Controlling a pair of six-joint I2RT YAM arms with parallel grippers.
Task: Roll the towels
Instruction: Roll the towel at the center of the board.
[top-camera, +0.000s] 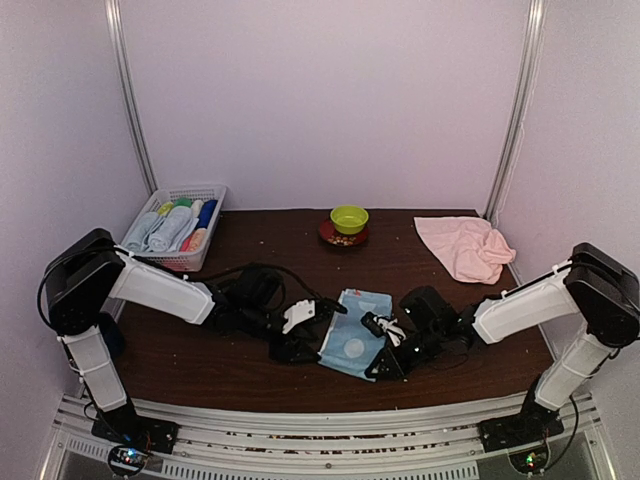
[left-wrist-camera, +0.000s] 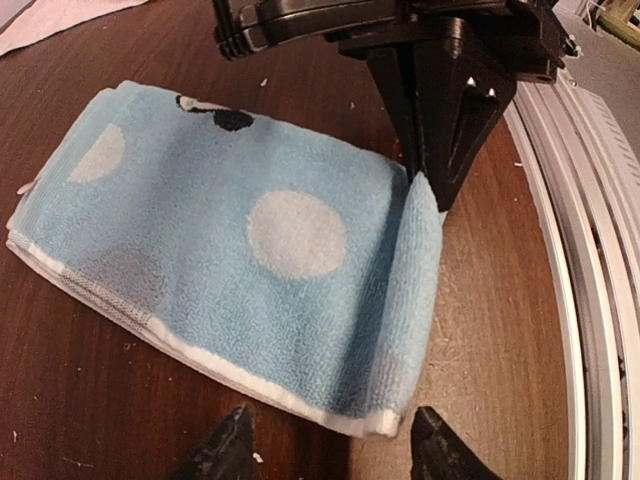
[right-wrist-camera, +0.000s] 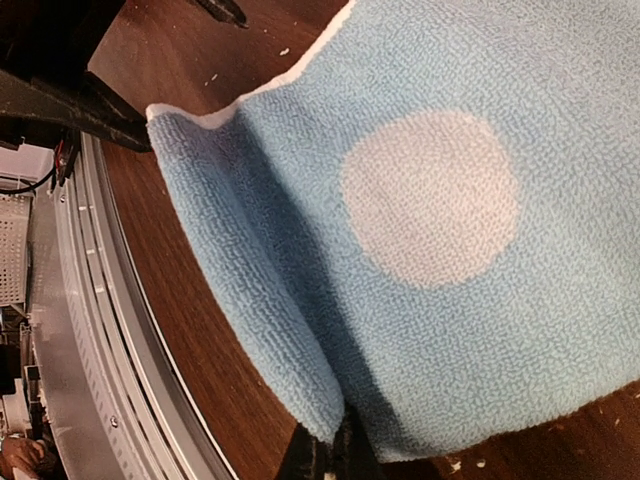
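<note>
The light blue towel (top-camera: 355, 342) with white dots lies flat in the middle of the table, its near edge turned up into a small fold. My right gripper (top-camera: 380, 362) is shut on that fold at the towel's right side; the right wrist view shows the cloth (right-wrist-camera: 430, 200) pinched between its fingertips (right-wrist-camera: 335, 452). My left gripper (left-wrist-camera: 333, 440) is open, its fingertips low over the table on either side of the towel's near left corner (left-wrist-camera: 400, 420), not touching it. The pink towel (top-camera: 465, 246) lies crumpled at the back right.
A white mesh basket (top-camera: 176, 228) holding several rolled cloths stands at the back left. A green bowl (top-camera: 349, 217) sits on a dark red plate at the back centre. The table's metal front rail (left-wrist-camera: 590, 300) runs close to the towel's near edge.
</note>
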